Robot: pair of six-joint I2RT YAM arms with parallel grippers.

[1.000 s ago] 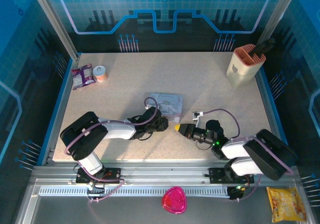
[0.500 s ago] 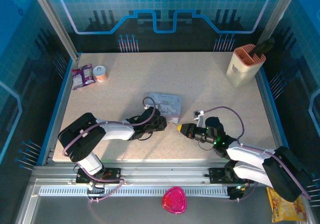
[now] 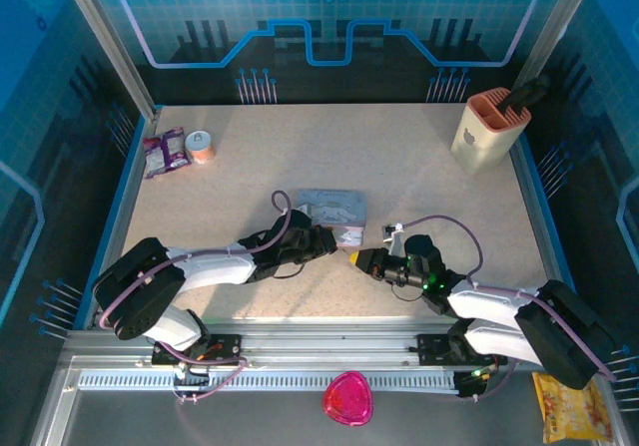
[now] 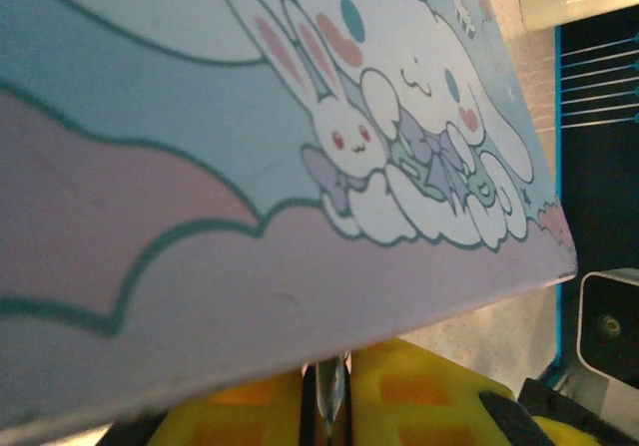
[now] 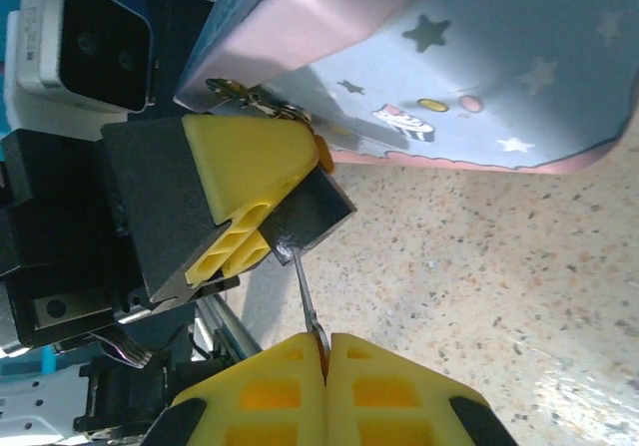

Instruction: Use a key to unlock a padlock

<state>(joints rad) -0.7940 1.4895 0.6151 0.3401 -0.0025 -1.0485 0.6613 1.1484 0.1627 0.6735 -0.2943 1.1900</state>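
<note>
The step in hand is insertion: the key is being lined up with the lock, and nothing looks turned yet.

From above, the pale blue tin (image 3: 334, 207) lies near the middle of the bench (image 3: 419, 167). The left end effector (image 3: 327, 240) sits at its 7 o'clock corner and the right end effector (image 3: 355, 257) at its 5 o'clock.

In the right wrist view the right end effector is clenched on the key (image 5: 308, 301), a thin, flat, grey metal blade that sticks out of the pads toward 11 o'clock. Its tip reaches the lower edge of the padlock (image 5: 310, 219), a small, dark, boxy block with hard edges. I judge this block to be clamped between the left end effector's yellow pads, hard against the tin's rim. Whether the tip has found the keyway I cannot tell.

Next comes a fine push along the blade's own line, then a twist. The blade is slim and could bend or skid off the lock's smooth face, so the left grasp has to hold the body firm.

The tin is smooth painted metal with rounded corners, a pink border, stars and a cartoon rabbit. Bright wire loops (image 5: 245, 95) hang at its edge at 10 o'clock from the padlock. The bench is matt and speckled like stone. The pads are ribbed plastic.
</note>
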